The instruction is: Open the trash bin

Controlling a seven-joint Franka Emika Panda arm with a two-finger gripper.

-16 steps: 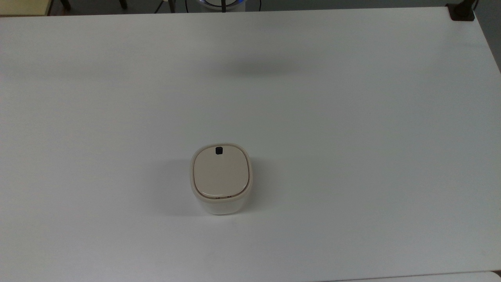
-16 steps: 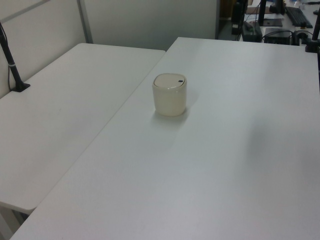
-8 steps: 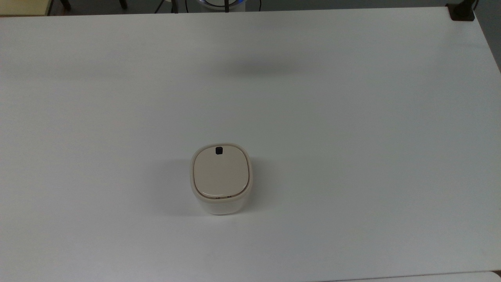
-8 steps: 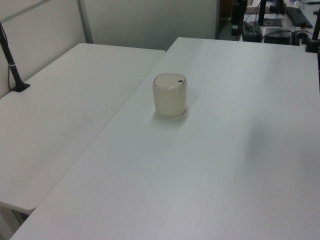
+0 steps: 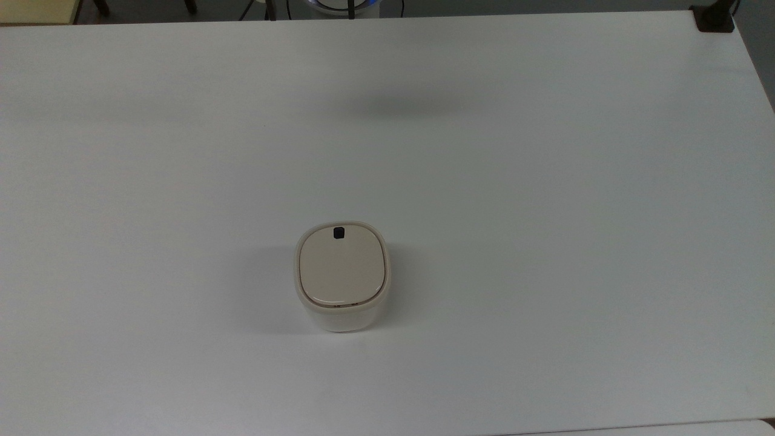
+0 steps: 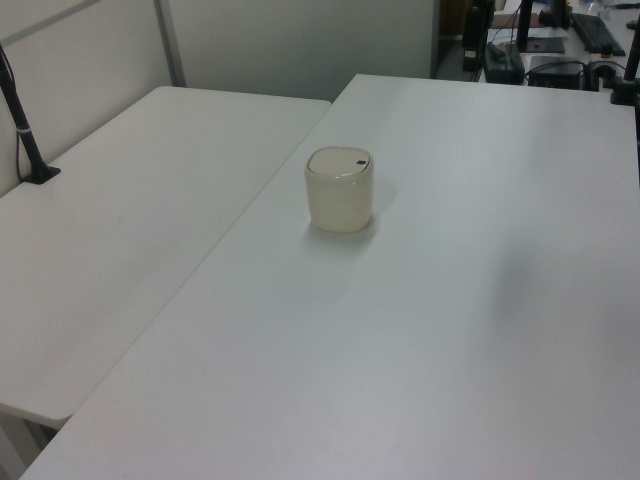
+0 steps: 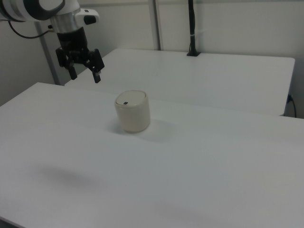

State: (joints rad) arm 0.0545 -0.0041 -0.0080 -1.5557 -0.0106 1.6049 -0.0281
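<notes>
The trash bin (image 5: 342, 275) (image 6: 339, 189) (image 7: 132, 110) is small and cream-white and stands upright on the white table (image 5: 545, 212). Its beige glossy lid (image 5: 342, 266) lies flat and closed, with the small black latch (image 5: 339, 232) at the rim on the far side in the top view. In the right view my gripper (image 7: 85, 75) hangs high above the table, up and to the right view's left of the bin, well apart from it. Its black fingers (image 7: 97, 75) are spread open and hold nothing.
A second white table (image 6: 110, 230) adjoins along a seam in the left view. A black pole (image 6: 25, 130) is clamped to it. A black clamp (image 5: 714, 18) sits at the top view's far right corner. A soft shadow (image 5: 405, 106) falls on the table.
</notes>
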